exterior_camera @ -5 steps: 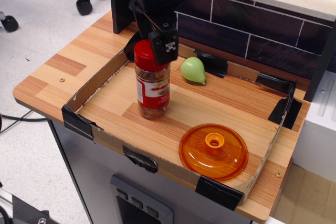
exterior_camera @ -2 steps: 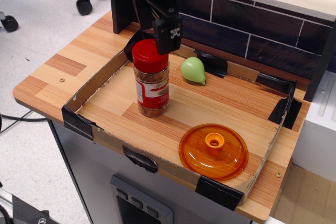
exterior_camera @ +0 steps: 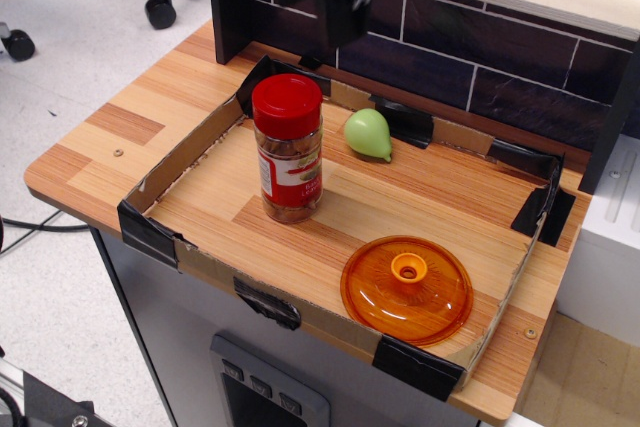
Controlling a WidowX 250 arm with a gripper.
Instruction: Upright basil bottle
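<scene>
The basil bottle [exterior_camera: 288, 147], a clear jar with a red cap, a red-and-white label and brownish contents, stands upright on the wooden surface at the left of the cardboard-walled tray [exterior_camera: 185, 162]. My gripper [exterior_camera: 318, 9] is high above and behind the bottle at the top edge of the view, blurred and partly cut off. Its fingers [exterior_camera: 340, 2] are apart and hold nothing. The bottle stands free, with nothing touching it.
A green pear [exterior_camera: 368, 134] lies to the right of and behind the bottle. An orange round lid [exterior_camera: 407, 289] lies at the tray's front right. A dark tiled wall [exterior_camera: 480, 72] runs along the back. A white unit [exterior_camera: 610, 237] stands at the right.
The gripper has let go of the bottle's cap and risen up and slightly right, away from it. The bottle stays upright in the same spot.
</scene>
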